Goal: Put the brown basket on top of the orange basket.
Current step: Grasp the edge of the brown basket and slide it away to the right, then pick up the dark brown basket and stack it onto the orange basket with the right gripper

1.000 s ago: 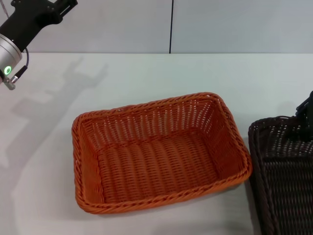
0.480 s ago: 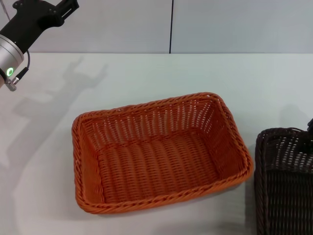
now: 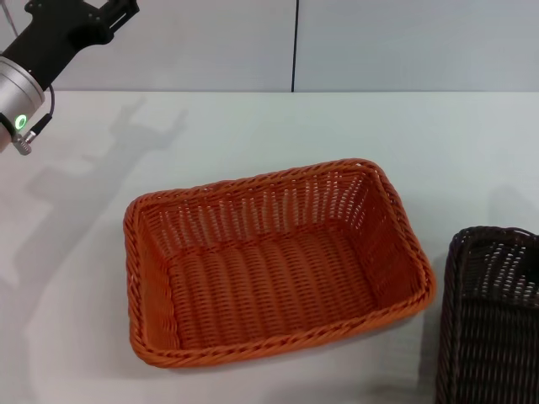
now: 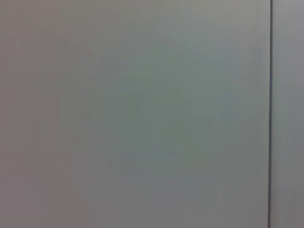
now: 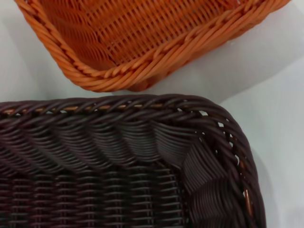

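The brown basket (image 3: 493,316) sits at the table's (image 3: 253,126) right edge, beside the orange basket (image 3: 269,265) but apart from it. To stack well, lift it level, clear the braided rim, centre it, then lower — the sloping woven sides should nest. The right gripper is not visible. The left gripper (image 3: 105,13) is parked high at far left — its fingers are spread.

Bright even light, soft shadows, mild blur
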`<state>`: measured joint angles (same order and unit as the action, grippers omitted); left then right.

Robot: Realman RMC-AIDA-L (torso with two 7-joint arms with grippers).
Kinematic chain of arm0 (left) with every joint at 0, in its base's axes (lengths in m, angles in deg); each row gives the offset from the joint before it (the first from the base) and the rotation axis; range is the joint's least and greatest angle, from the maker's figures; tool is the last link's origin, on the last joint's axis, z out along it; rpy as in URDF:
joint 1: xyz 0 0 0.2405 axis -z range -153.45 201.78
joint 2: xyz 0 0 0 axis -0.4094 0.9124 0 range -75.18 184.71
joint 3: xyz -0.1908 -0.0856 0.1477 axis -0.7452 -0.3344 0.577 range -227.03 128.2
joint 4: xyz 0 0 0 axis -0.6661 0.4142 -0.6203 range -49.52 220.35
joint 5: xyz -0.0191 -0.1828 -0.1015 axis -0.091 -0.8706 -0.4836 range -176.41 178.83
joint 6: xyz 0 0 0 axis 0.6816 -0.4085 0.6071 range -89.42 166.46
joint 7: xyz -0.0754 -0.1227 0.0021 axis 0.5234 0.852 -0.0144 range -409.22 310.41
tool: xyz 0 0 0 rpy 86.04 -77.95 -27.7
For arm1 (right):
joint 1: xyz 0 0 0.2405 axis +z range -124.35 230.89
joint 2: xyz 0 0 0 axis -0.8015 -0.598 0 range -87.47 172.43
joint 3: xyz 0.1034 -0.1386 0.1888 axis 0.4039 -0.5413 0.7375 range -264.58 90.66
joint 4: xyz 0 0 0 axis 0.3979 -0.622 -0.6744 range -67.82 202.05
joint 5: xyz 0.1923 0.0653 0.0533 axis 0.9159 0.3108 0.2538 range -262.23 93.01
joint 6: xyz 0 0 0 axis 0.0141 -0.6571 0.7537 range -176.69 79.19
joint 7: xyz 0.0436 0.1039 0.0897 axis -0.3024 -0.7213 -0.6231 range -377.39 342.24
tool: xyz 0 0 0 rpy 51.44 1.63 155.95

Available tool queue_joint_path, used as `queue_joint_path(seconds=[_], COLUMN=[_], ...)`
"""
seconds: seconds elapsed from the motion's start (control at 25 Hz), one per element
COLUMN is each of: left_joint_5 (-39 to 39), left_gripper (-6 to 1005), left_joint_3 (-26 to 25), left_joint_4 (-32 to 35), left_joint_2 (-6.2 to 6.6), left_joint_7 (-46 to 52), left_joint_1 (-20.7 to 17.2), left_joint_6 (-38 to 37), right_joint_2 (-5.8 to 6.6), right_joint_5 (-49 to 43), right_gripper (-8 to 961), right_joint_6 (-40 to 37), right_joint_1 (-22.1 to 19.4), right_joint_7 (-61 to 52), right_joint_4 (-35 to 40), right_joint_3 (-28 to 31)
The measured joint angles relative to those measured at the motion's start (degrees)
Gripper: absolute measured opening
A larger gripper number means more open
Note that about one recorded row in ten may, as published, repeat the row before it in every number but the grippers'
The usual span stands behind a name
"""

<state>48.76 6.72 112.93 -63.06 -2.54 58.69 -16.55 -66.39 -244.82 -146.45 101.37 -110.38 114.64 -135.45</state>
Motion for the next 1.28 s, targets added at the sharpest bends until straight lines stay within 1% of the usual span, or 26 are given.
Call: queue_joint_path(seconds=[0.36, 0.52, 0.6, 0.64, 0.76, 0.84, 0.96, 1.04, 1.16, 1.2, 1.24, 1.28], left_joint_5=[0.18, 0.20, 0.20, 0.21, 0.19, 0.11, 0.11, 0.11, 0.15, 0.21, 0.33, 0.33], left_gripper=[860, 860, 860, 860, 860, 860, 860, 860, 860, 860, 860, 860], left_joint_3=[-0.06, -0.06, -0.06, -0.06, -0.13, -0.30, -0.56, -1.32, -1.57, -1.87, -2.37, -2.37], left_joint_4=[-0.24, -0.27, -0.27, -0.27, -0.27, -0.27, -0.27, -0.27, -0.27, -0.27, -0.27, -0.27], left_joint_2=[0.12, 0.13, 0.14, 0.16, 0.21, 0.25, 0.28, 0.43, 0.47, 0.47, 0.54, 0.54], left_joint_7=[-0.10, -0.11, -0.11, -0.11, -0.16, -0.20, -0.21, -0.21, -0.21, -0.21, -0.21, -0.21], left_joint_1=[0.11, 0.03, -0.01, -0.02, -0.12, -0.22, -0.26, -0.29, -0.24, -0.19, -0.01, -0.01], left_joint_6=[-0.03, -0.04, -0.04, -0.04, -0.04, -0.04, -0.04, -0.04, -0.03, -0.02, 0.21, 0.21], right_joint_2=[-0.24, -0.36, -0.63, -1.04, -1.27, -1.39, -1.40, -1.25, -1.04, -0.77, 0.01, 0.01], right_joint_5=[0.02, 0.56, 0.73, 0.76, 0.78, 0.82, 0.88, 1.31, 3.03, 4.73, 8.22, 8.22], right_gripper=[153, 141, 138, 138, 139, 139, 139, 139, 138, 138, 138, 138], right_joint_6=[0.17, 0.19, 0.24, 0.21, -0.09, -0.56, -1.17, -3.10, -5.01, -6.20, -8.18, -8.18], right_joint_1=[-0.79, -1.61, -2.17, -2.72, -3.33, -4.50, -5.06, -5.64, -6.04, -6.41, -7.24, -7.24], right_joint_7=[-0.15, -0.17, -0.18, -0.19, -0.25, -0.80, -1.03, -1.05, -0.40, -0.10, 0.30, 0.30], right_joint_4=[0.10, 1.40, 2.92, 5.01, 7.14, 10.54, 12.26, 15.21, 17.02, 17.72, 18.48, 18.48], right_joint_3=[0.86, 1.72, 2.71, 4.35, 5.61, 7.10, 7.97, 10.04, 11.36, 11.78, 12.25, 12.25])
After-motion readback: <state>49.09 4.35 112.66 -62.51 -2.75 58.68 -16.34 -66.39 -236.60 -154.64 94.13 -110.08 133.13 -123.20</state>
